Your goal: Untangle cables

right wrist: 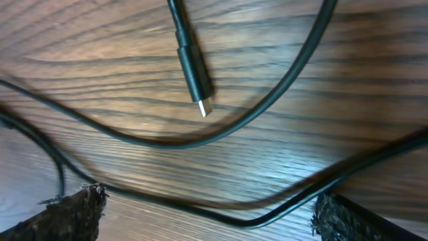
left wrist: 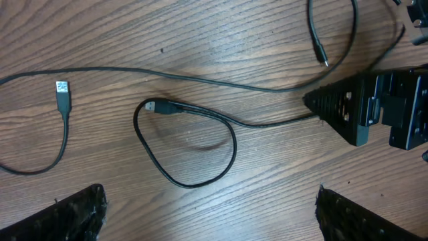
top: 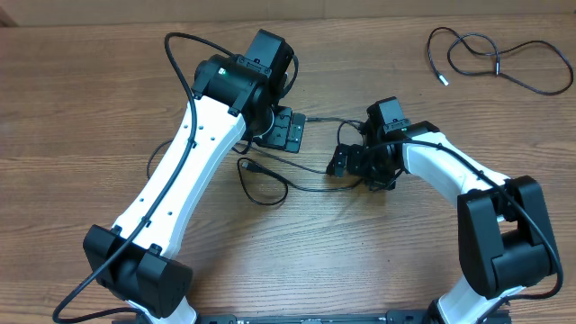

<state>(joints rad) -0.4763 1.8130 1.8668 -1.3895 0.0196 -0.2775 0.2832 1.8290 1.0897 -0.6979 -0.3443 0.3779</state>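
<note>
Thin black cables (top: 263, 183) lie on the wooden table between my two arms. In the left wrist view one cable (left wrist: 200, 150) forms a loop ending in a plug, and a second plug (left wrist: 61, 94) lies at the left. My left gripper (left wrist: 210, 217) (top: 290, 133) hovers open above bare wood just short of that loop. My right gripper (right wrist: 207, 215) (top: 347, 162) is open and low over the table, with a cable (right wrist: 267, 217) running between its fingertips and a silver-tipped plug (right wrist: 194, 67) just ahead. Another black cable (top: 497, 59) lies apart at the far right.
The right gripper's black body (left wrist: 374, 107) shows at the right edge of the left wrist view, close to the loop's tail. The white arms reach in from the near left and near right corners. The wood table (top: 81, 90) extends around them.
</note>
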